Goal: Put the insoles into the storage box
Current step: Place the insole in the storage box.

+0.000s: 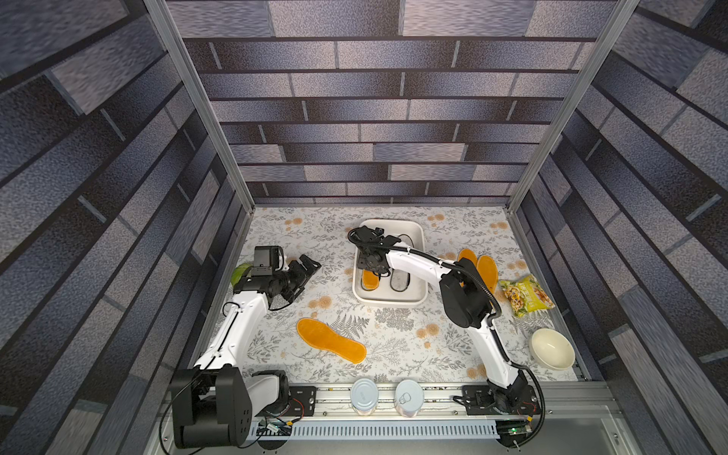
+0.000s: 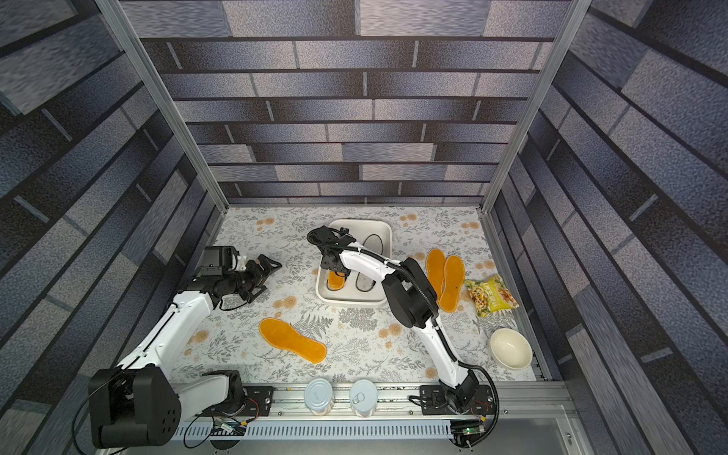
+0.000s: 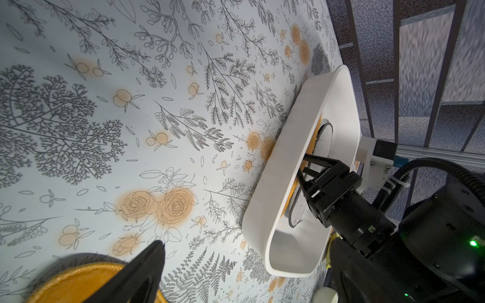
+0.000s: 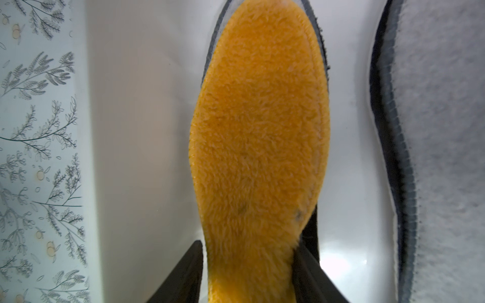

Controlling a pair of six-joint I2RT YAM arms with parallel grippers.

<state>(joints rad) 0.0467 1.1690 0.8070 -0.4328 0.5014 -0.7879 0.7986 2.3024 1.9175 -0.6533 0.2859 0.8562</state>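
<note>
snack bag (image 1: 526, 295) print unreadable; left gripper (image 1: 313, 263) spread, right gripper (image 4: 249, 242) straddles orange insole (image 4: 259, 131), grip unclear.

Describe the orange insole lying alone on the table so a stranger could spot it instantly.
Start at the white storage box at the back centre of the floral table. In front of it, toward the robot's left, one orange insole lies on the cloth. Unlike the orange pair right of the box and the one inside it, it lies alone and slanted.
</note>
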